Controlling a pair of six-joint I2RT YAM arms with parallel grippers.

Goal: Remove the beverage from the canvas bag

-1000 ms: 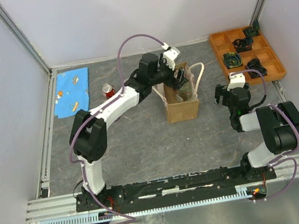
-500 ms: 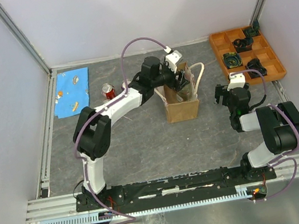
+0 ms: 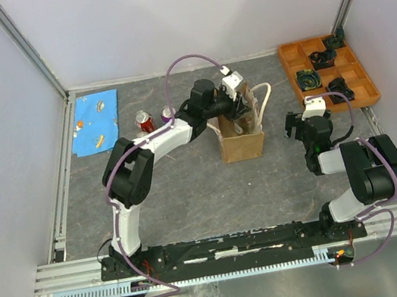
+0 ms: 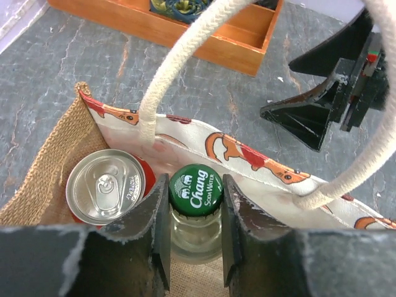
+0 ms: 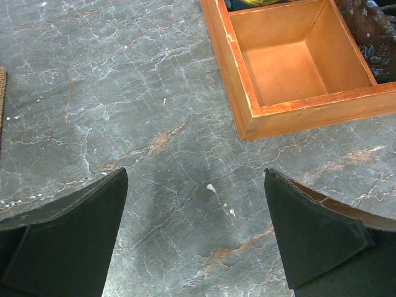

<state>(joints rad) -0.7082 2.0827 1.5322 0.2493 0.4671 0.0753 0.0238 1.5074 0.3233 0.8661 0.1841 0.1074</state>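
The canvas bag (image 3: 242, 141) stands mid-table, tan with cream rope handles (image 4: 179, 59) and a printed lining. Inside it the left wrist view shows a glass bottle with a green Chang soda water cap (image 4: 197, 187), the beverage, and beside it on the left a red can (image 4: 105, 185). My left gripper (image 4: 194, 180) reaches down into the bag's mouth (image 3: 240, 106), its two fingers at the bottle's neck on either side, closing on it. My right gripper (image 5: 195, 176) hangs open over bare table to the right of the bag (image 3: 298, 125), holding nothing.
An orange compartment tray (image 3: 363, 85) with dark items sits at the back right; its corner (image 5: 247, 117) lies just ahead of my right gripper. A red can (image 3: 144, 119) and a purple can (image 3: 168, 113) stand left of the bag. A blue cloth (image 3: 98, 121) lies at the far left.
My left gripper has sunk deeper into the bag and its jaws are closing onto the bottle's neck. The purple can now shows beside the arm. The right arm has not moved.
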